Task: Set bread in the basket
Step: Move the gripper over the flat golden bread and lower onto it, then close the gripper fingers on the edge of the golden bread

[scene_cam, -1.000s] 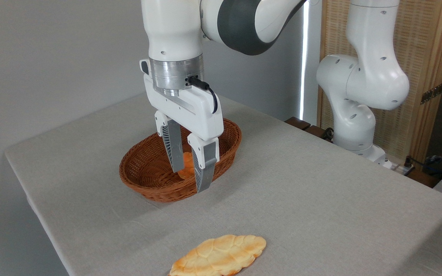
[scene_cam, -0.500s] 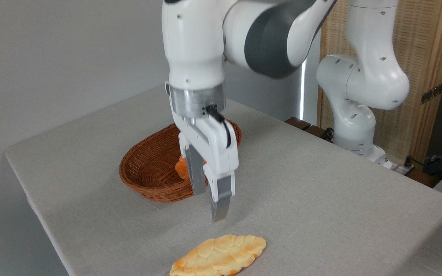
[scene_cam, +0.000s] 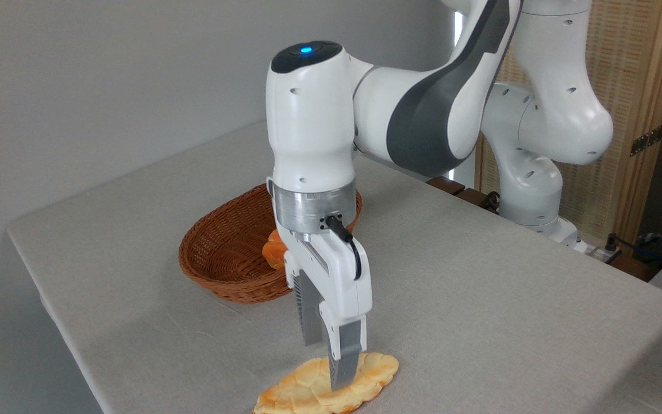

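The tool stood spread astride the bread near the counter's front edge; a shallow pinch might let it slip.

A small orange bun takes room in the basket.

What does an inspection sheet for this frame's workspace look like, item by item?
Surface: table under a grey cloth, level.
Job's things: bread flat on the cloth at the near edge, outside the basket.
Clutter: small orange bun lies in the basket, partly hidden by the arm.
Grippers: gripper points down over the bread, jaws apart, one finger on each side of the loaf; contact cannot be told.
Cables: black cable looped at the wrist; more wiring beyond the table's right edge.
Surroundings: grey wall, woven wooden screen behind the arm's base.
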Action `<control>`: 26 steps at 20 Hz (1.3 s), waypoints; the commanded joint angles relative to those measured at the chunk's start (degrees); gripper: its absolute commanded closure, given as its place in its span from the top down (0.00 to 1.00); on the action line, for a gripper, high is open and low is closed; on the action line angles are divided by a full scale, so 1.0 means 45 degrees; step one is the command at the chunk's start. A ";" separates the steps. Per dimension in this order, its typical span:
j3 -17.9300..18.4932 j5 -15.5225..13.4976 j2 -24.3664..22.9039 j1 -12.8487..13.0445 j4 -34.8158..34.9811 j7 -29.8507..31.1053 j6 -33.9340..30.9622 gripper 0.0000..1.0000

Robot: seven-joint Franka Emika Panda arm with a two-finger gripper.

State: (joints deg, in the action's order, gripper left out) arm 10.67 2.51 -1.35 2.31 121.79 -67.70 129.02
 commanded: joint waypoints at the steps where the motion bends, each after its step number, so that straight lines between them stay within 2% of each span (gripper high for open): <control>1: 0.0382 0.0205 0.0065 0.0072 0.0104 -0.1282 0.0255 1.00; 11: 0.0539 0.0380 0.0572 0.0072 0.0182 -0.1302 0.0314 1.00; 12: 0.0558 0.0380 0.0553 0.0072 0.0182 -0.1302 0.0314 0.98; 15: 0.0558 0.0380 0.0553 0.0072 0.0182 -0.1302 0.0314 0.63; 16: 0.0558 0.0380 0.0553 0.0072 0.0182 -0.1302 0.0314 0.57; 26: 0.0558 0.0361 0.0553 0.0072 0.0163 -0.1302 0.0294 0.57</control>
State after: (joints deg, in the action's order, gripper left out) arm 12.52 3.33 1.43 2.32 122.28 -72.92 129.22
